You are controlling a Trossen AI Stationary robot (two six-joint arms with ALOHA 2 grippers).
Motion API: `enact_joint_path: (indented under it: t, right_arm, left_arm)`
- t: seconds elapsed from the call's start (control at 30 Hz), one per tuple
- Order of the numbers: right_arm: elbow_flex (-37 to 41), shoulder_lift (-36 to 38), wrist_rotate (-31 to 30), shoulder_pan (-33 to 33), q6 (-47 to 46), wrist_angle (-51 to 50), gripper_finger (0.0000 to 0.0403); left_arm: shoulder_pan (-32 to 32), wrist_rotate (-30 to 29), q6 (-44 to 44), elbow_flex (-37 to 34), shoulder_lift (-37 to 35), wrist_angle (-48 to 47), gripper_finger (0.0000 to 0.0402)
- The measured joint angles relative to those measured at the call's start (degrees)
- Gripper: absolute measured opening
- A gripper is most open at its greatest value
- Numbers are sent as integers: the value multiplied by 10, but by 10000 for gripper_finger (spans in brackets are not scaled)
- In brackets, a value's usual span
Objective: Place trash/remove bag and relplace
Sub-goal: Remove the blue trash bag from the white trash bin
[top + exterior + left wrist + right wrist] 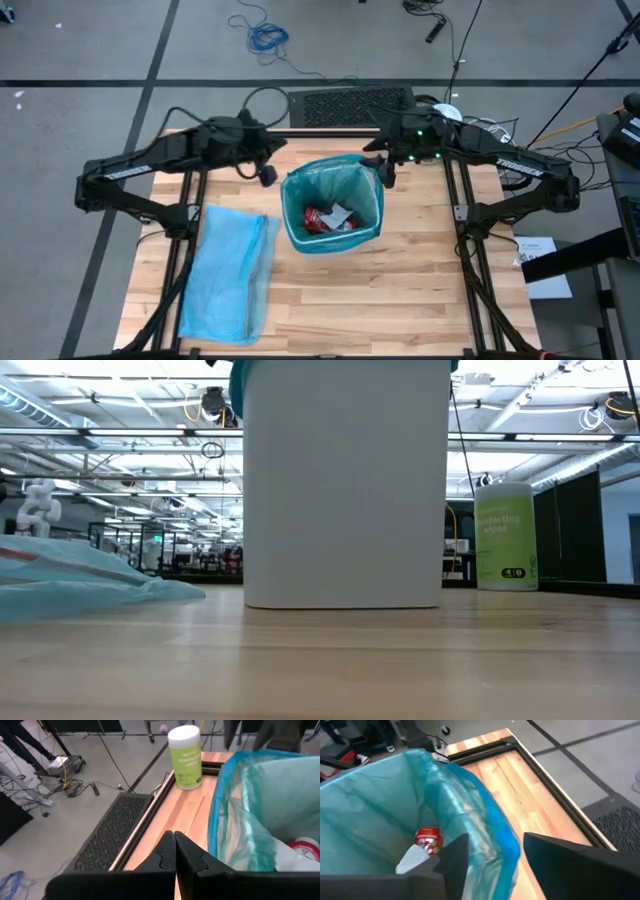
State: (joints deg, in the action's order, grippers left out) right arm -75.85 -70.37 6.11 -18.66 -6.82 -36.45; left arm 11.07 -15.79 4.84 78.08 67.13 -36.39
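While the right gripper stands with fingers apart astride the rim of the teal bag, which lines the bin mid-table holding the trash, and the left gripper waits closed beside it, a clean lift calls for pinching only the folded film.

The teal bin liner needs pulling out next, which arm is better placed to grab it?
Right, probably. The right pincer is open and straddles the rim of the teal liner. The left pincer is shut, beside the bin rather than on it.
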Motion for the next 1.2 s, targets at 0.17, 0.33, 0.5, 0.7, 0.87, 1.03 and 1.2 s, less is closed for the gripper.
enact_joint_path:
  t: [0.17,0.33,0.5,0.7,0.87,1.03,1.2]
  right_arm:
    - [0,-18,3,-6,-26,-7,204]
    - [0,-35,3,-11,-43,-6,172]
    - [0,-32,-26,-7,-12,16,55]
    - [0,-16,-44,24,70,72,7]
    - [0,-16,-51,76,149,105,1]
    - [-1,-15,-167,101,84,101,1]
    - [-21,-13,-157,73,-5,-2,31]
  left_arm:
    - [-12,3,-38,0,-27,-48,0]
    - [-31,8,-73,0,-42,-82,0]
    - [-63,20,-89,0,-43,-86,0]
    - [-94,-29,-87,0,-43,-87,0]
    - [-99,-54,-87,0,-43,-88,0]
    - [-99,-55,-90,0,-43,-94,0]
    - [-99,-55,-99,0,-41,-111,0]
